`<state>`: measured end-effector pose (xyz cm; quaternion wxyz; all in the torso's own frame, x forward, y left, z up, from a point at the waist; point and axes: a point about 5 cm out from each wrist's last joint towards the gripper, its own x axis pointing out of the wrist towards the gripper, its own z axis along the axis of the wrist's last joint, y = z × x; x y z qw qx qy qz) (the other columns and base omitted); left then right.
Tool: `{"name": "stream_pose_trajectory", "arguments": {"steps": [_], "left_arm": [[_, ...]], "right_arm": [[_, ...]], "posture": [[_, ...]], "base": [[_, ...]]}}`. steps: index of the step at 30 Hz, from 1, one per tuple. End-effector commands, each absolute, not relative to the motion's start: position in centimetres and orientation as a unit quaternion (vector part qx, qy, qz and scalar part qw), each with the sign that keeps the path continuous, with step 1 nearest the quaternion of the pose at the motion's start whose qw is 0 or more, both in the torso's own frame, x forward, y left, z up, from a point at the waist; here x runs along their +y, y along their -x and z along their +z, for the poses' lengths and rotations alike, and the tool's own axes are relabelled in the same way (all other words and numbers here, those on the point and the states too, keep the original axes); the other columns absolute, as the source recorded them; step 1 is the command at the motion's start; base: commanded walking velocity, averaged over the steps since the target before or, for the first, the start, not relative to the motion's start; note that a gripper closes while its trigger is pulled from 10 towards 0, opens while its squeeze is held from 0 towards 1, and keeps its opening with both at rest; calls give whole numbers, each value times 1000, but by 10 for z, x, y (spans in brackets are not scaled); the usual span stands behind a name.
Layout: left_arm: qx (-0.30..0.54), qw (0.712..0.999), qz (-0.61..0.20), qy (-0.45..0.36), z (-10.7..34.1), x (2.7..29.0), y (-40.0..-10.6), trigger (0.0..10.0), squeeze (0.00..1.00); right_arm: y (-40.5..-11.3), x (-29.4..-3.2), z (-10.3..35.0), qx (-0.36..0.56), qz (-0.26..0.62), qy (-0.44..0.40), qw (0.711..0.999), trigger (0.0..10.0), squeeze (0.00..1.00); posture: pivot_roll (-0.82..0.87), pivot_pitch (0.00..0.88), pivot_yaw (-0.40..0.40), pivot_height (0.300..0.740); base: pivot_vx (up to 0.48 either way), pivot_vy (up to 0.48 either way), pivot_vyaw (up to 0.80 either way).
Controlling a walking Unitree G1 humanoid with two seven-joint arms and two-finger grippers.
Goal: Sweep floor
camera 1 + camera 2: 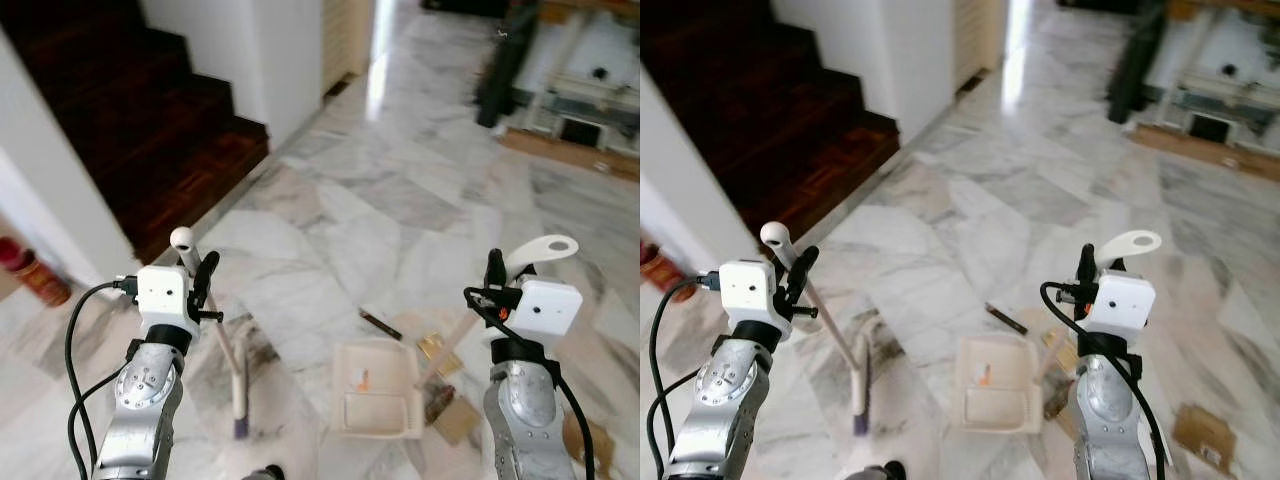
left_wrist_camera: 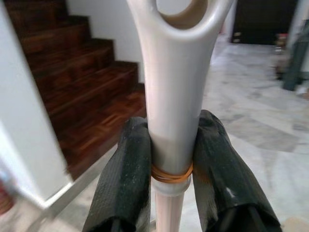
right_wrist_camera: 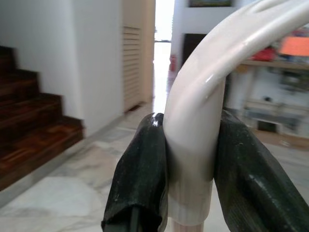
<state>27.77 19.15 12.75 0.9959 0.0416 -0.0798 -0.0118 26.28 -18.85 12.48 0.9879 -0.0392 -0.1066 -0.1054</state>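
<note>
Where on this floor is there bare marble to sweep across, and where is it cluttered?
Bare grey-veined marble floor stretches from the dark wooden stairs toward the far furniture. It is crowded near the robot: cream plastic dustpan, cardboard scraps beside it, and the white-handled broom.

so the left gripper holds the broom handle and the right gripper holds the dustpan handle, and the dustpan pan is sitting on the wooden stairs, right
Not quite. The grips are as you say: the left gripper is shut on the broom handle, the right gripper on the dustpan handle. But the left eye view shows the dustpan on the marble floor between the arms, not on the wooden stairs.
</note>
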Motion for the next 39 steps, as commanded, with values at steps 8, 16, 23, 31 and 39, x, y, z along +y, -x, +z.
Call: {"name": "stream_pose_trajectory", "arguments": {"steps": [8,16,23,31,39], "left_arm": [[-105,993,-13,-50,140,189,-279,10000,0],[-105,993,-11,-53,142,193,-278,10000,0],[-107,993,-15,-53,143,191,-280,10000,0],[-108,993,-16,-53,143,191,-279,10000,0],[-106,993,-14,-53,142,191,-278,10000,0]], "right_arm": [[-265,-188,133,-124,-113,-6,986,10000,0],[-268,-191,128,-104,-134,-94,981,10000,0],[-268,-194,125,-95,-143,-124,977,10000,0],[-268,-196,122,-83,-145,-155,974,10000,0],[-269,-191,123,-84,-128,-141,978,10000,0]], "posture": [[58,99,-15,740],[62,95,-8,740],[61,92,-4,740],[65,87,-5,740],[67,92,-8,740]], "base": [[0,0,595],[0,0,575],[0,0,540],[0,0,541],[0,0,522]]}}
